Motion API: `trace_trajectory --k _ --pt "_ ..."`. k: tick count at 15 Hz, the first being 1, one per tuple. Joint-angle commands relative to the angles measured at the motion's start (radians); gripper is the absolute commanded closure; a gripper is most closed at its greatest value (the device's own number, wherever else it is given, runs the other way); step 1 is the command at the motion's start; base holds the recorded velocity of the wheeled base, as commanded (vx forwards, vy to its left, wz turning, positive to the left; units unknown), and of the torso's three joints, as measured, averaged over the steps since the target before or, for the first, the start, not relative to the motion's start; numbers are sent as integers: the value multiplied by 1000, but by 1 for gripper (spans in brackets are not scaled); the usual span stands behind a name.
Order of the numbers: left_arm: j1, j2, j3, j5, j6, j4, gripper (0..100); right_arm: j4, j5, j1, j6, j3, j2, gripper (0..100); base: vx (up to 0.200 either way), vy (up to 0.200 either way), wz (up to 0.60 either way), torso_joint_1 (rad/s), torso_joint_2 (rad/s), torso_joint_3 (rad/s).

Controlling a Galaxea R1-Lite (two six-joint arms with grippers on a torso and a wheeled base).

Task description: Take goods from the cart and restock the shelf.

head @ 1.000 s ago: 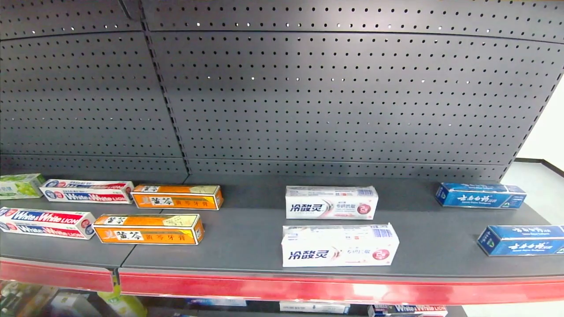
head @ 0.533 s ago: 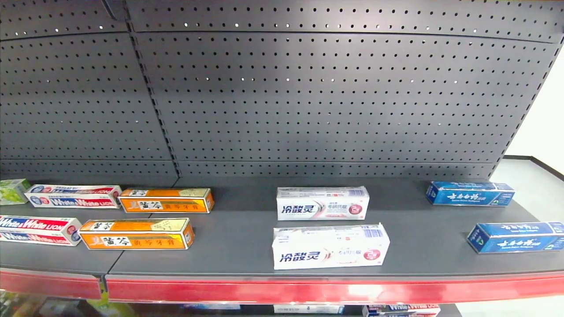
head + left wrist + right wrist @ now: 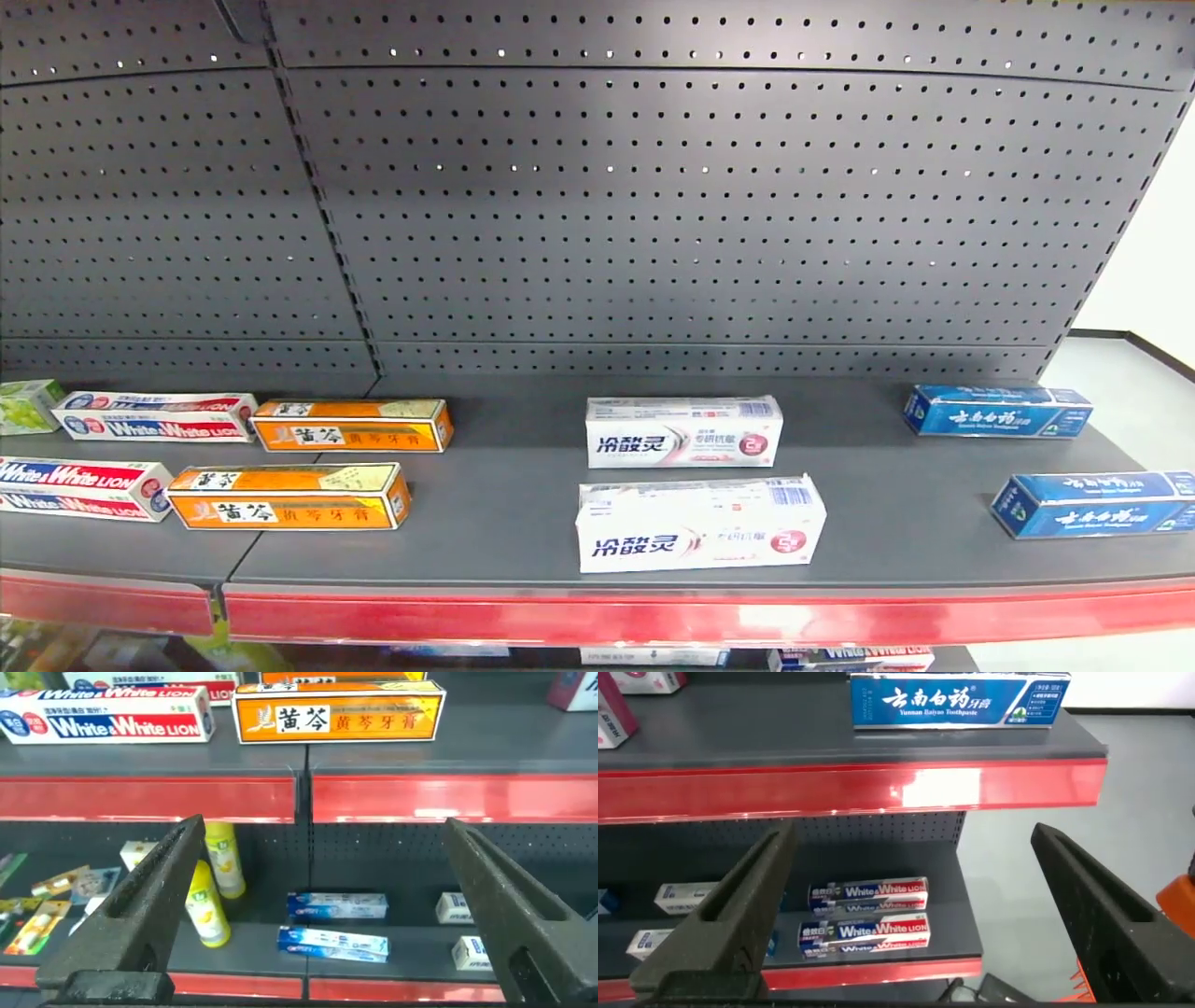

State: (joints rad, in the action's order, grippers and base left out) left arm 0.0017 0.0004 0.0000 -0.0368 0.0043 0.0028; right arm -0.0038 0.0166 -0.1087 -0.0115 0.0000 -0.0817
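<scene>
Toothpaste boxes (image 3: 700, 525), lengthwise left-right, seemingly parallel to shelf (image 3: 504, 523)

Print stands on every carton on the shelf (image 3: 523, 509), placed here from the front white box (image 3: 700, 523). That box bears large dark-blue Chinese characters, a red round badge and a barcode on top. The rear white box (image 3: 683, 431) just behind it carries the same. To its left, the front orange box (image 3: 289, 497) and rear orange box (image 3: 353, 425) show bold black Chinese characters. Farther left, the front banded box (image 3: 79, 487) and rear banded box (image 3: 154, 416) carry white Latin lettering on red and blue (a brand, left unquoted). To its right, the front blue box (image 3: 1092, 504) and rear blue box (image 3: 997, 411) show white Chinese characters
</scene>
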Motion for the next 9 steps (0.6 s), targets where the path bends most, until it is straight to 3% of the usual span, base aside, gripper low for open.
trace_trajectory --k 1,9 --pt "0 0 0 0 3 0 0 -1 0 0 -1 0 -3 0 0 -200 0 -2 7 2" --pt "0 0 0 0 0 0 0 -1 0 0 -1 0 -3 0 0 0 0 0 0 0"
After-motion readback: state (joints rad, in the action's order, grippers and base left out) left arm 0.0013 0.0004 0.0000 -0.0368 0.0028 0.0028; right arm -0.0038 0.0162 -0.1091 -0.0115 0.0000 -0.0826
